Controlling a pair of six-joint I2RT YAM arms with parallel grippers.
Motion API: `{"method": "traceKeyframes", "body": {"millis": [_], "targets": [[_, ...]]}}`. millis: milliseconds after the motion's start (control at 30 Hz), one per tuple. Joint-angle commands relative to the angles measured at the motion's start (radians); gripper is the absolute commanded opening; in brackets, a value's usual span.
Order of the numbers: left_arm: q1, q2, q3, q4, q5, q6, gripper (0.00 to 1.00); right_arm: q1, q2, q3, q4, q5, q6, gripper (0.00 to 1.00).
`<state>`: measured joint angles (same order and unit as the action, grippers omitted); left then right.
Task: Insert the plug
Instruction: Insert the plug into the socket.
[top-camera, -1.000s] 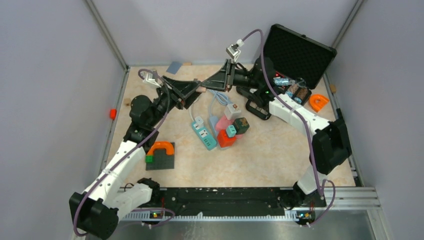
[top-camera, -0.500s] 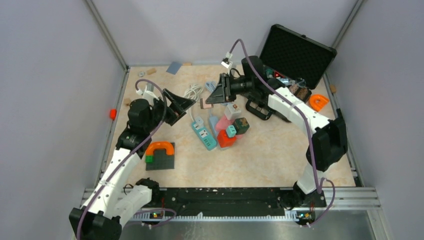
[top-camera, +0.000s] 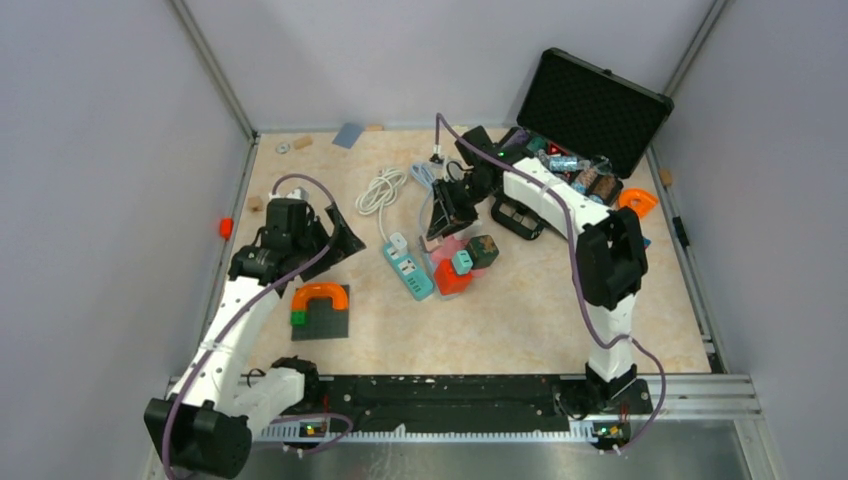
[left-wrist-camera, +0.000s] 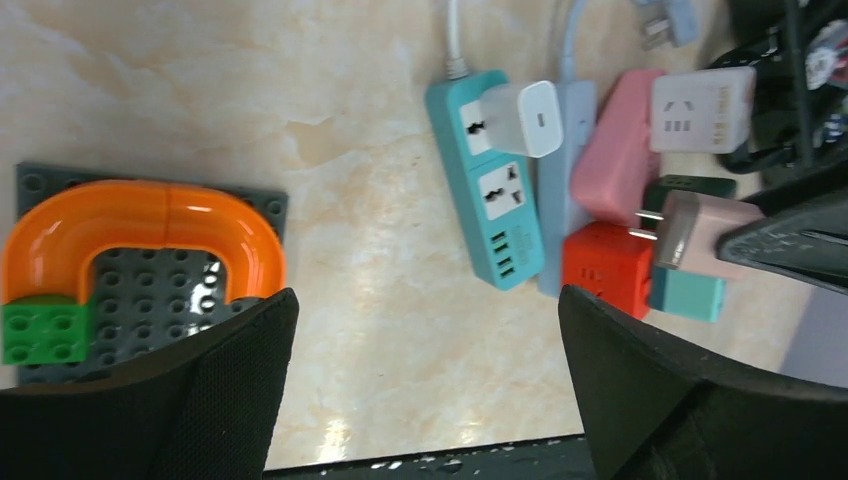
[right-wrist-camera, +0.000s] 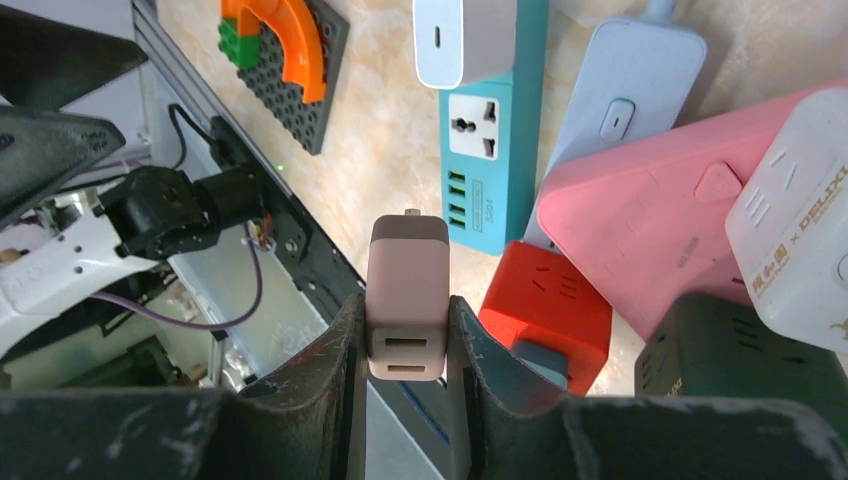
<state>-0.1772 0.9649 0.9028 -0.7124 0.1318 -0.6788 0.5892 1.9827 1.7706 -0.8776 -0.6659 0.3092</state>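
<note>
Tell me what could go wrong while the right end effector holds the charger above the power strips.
The teal strip has a white charger beside its free socket, so the held charger may collide with it. The strip lies loose and the left end effector is open, away from it; pushing may slide it.

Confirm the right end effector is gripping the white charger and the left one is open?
No: the right end effector grips the pink plug; the white charger sits on the teal strip. The right wrist view shows both. The left end effector is open.
</note>
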Motion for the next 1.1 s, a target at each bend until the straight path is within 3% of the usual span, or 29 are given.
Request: {"method": "traceKeyframes", "body": {"millis": [0,267,667,1067], "targets": [[0.008,0.049,0.084,-0.123,-0.1,0.104,0.99,0.044,0.04,0.106,-0.136,0.034,-0.085,0.0],[0.011,0.1,0.111,-0.12,-0.088,0.137,0.99,0.113,0.154,0.182,-0.2,0.078,-0.124,0.0],[0.013,0.153,0.091,-0.108,0.021,0.115,0.99,0.135,0.362,0.453,-0.298,0.151,-0.147,0.0],[0.013,0.233,0.104,-0.093,0.11,0.11,0.99,0.144,0.41,0.536,-0.371,0.262,-0.17,0.0]]}}
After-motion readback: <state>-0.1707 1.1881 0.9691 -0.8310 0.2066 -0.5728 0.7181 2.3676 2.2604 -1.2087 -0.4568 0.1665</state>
